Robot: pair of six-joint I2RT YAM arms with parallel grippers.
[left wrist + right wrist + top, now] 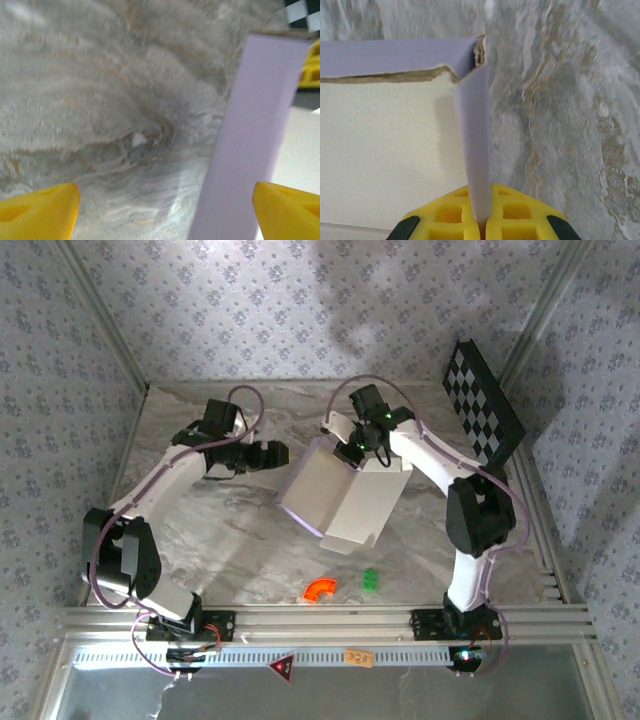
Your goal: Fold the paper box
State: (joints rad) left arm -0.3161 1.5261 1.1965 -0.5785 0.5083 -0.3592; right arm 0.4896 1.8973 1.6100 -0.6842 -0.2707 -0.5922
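Note:
The paper box [345,495] is held up partly folded over the middle of the marble table, off-white inside with pale lilac edges. My right gripper [362,448] is at its far edge, shut on an upright lilac side flap [475,150] that runs up from between the yellow fingers [445,215]. My left gripper [275,454] is open just left of the box. Its yellow fingertips [40,207] are spread wide, and a raised lilac wall [250,145] of the box stands between them, close to the right fingertip [287,210].
A black-and-white checkered board [482,400] leans at the back right. An orange curved piece [320,589] and a small green block [370,580] lie near the front edge. Patterned walls enclose the table [220,530].

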